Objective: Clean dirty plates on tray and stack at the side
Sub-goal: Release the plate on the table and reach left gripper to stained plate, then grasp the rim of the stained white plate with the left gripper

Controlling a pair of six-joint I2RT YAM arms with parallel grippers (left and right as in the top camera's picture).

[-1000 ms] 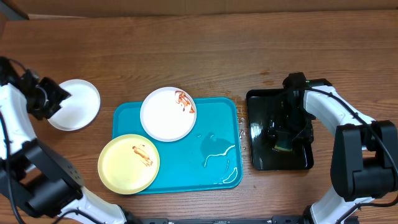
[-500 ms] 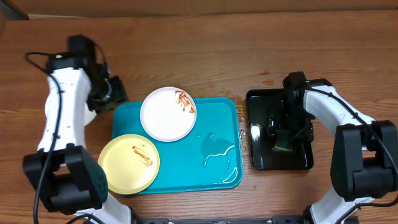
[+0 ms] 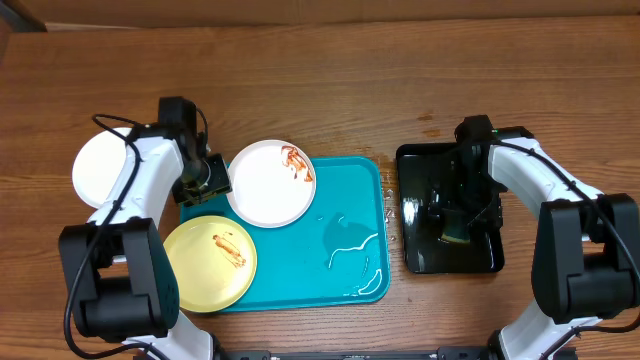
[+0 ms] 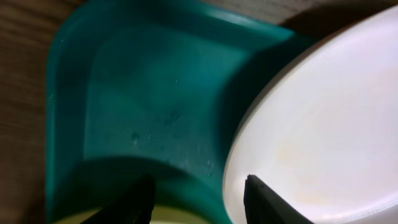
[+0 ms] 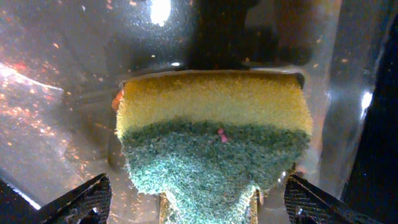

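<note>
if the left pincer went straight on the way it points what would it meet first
Likely the white plate's left rim, sitting between the left pincer's fingers, or the turquoise tray floor beside it; depth is unclear.

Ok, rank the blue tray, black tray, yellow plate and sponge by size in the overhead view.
Largest to smallest:
1. blue tray
2. black tray
3. yellow plate
4. sponge, only partly visible, but clearly the smallest

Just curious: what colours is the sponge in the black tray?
The sponge is yellow and dark green; right wrist view shows it best.
</note>
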